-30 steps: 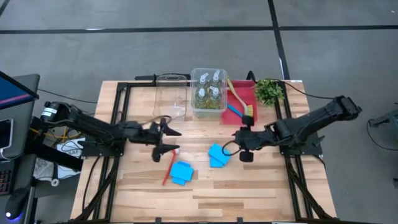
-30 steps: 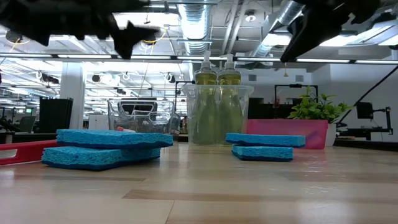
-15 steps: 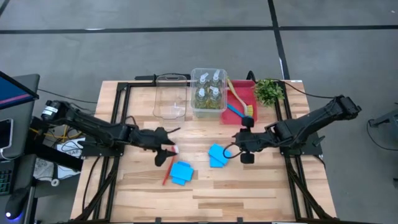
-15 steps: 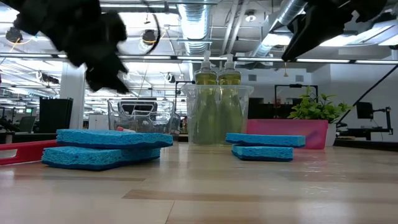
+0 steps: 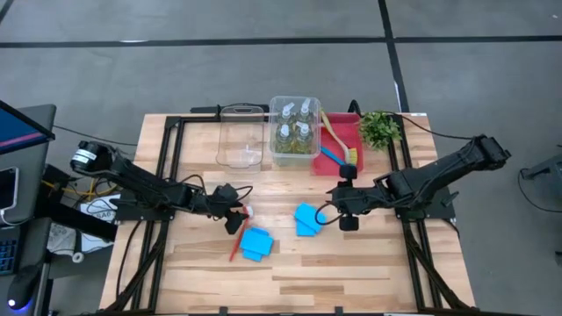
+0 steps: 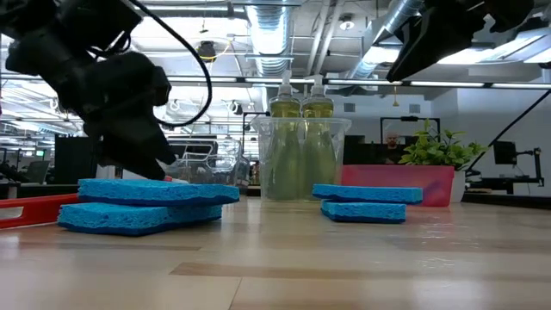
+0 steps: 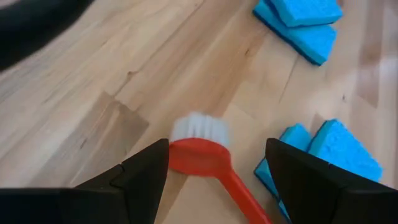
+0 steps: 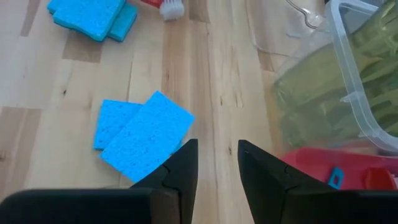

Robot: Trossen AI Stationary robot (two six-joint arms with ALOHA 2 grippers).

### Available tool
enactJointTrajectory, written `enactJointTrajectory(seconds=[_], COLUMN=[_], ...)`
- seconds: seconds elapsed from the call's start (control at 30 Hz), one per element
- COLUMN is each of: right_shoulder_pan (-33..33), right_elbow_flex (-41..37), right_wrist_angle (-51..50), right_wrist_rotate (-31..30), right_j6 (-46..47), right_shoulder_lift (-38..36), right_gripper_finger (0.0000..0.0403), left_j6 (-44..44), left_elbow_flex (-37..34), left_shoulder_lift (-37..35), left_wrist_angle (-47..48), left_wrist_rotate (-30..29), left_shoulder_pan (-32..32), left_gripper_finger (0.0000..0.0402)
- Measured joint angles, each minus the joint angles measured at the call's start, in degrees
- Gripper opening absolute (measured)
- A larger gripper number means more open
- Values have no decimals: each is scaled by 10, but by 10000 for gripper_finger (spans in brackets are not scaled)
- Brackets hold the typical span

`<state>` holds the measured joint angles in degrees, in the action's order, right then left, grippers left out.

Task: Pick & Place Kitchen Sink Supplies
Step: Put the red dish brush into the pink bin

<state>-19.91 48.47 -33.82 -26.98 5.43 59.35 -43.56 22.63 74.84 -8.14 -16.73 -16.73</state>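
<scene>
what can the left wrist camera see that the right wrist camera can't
Only the left wrist view shows the left gripper, fingers open either side of the red brush head, and its handle. Only the right wrist view shows the right gripper, the bottle bin, the red bin and a clear bin. Both show the brush's white bristles, both sponge pairs and the table.

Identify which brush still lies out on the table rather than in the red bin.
The red brush, lying on the wood beside the left sponge pair, under the open left gripper; the blue brush and yellow-green brush sit in the red bin.
</scene>
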Motion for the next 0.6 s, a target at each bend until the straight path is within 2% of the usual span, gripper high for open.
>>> enactJointTrajectory(seconds=[0.37,0.6], right_shoulder_pan=[18,17], right_elbow_flex=[0,0], right_wrist_angle=[0,0], right_wrist_rotate=[0,0], right_j6=[0,0], right_shoulder_lift=[0,0], right_gripper_finger=[107,107], left_j6=[-46,-47], left_elbow_flex=[3,2], left_shoulder_lift=[102,98], left_wrist_angle=[-36,-50], left_wrist_rotate=[-6,3], left_shoulder_pan=[32,51], left_gripper_finger=[269,267])
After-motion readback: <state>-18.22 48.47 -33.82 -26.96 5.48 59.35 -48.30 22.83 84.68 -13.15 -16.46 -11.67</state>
